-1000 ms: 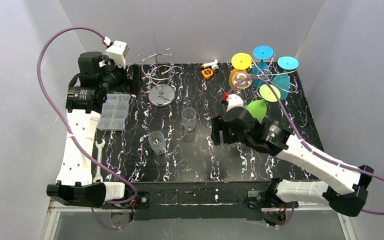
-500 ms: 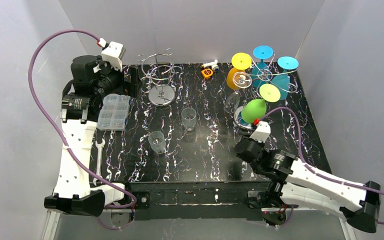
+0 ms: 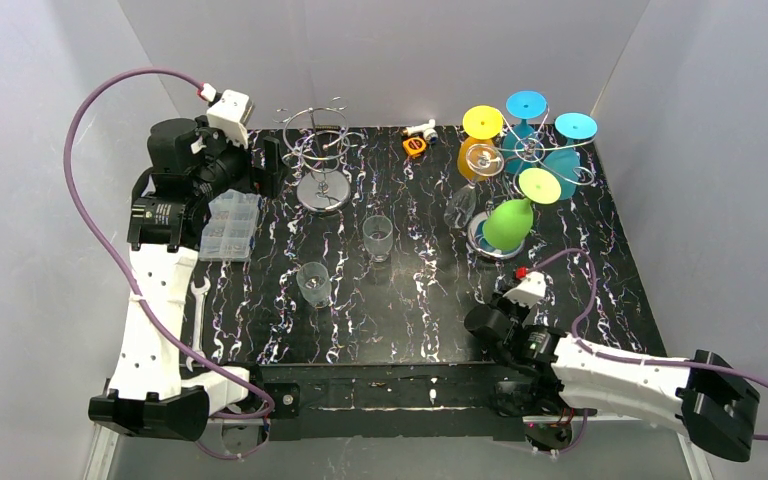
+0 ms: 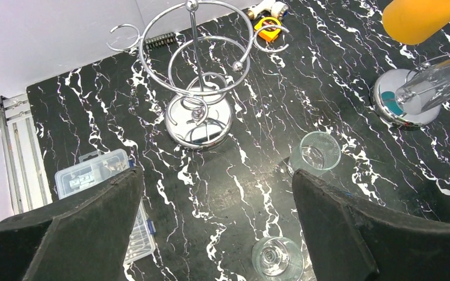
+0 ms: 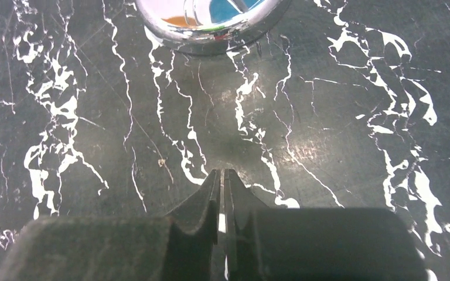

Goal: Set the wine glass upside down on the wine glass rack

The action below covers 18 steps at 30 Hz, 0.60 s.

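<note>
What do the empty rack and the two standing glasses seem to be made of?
The empty rack: likely polished metal wire, its round base mirror-bright. The two standing glasses: clear glass or clear plastic, the marbled table showing through; the look leaves that open.

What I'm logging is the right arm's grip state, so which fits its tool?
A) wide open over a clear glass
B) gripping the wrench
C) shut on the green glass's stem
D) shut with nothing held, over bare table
D: the right wrist view shows the right tool with its fingers pressed together and nothing between them, over the marbled table, apart from the chrome rack base.
</note>
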### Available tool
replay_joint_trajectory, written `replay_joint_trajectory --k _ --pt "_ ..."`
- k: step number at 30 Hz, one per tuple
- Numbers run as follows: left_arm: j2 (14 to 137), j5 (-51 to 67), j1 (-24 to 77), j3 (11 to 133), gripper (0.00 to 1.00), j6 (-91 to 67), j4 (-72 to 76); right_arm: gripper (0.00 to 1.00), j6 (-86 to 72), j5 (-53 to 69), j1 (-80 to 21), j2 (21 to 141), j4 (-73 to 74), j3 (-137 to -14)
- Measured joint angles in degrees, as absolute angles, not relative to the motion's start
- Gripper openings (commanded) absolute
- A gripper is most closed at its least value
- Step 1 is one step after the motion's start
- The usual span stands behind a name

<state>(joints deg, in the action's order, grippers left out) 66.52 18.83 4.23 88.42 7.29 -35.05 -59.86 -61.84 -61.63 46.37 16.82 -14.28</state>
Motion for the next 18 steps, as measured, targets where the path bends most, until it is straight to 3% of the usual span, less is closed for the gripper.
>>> replay_joint_trajectory --k 6,12,18 --pt "66.5 19.9 4.2 87.2 0.98 7.2 -33.2 0.25 -59.5 -64.8 -60.8 52.4 2.7 -9.4" --pt "66.5 21.1 4.2 86.7 0.98 7.6 -32.0 0.29 -56.2 -64.3 -56.3 66.7 -10.7 -9.4" --pt "66.5 21.2 4.2 86.3 0.98 8.6 -31.3 0.31 -53.2 -60.7 -48.7 69.5 -21.1 -8.7"
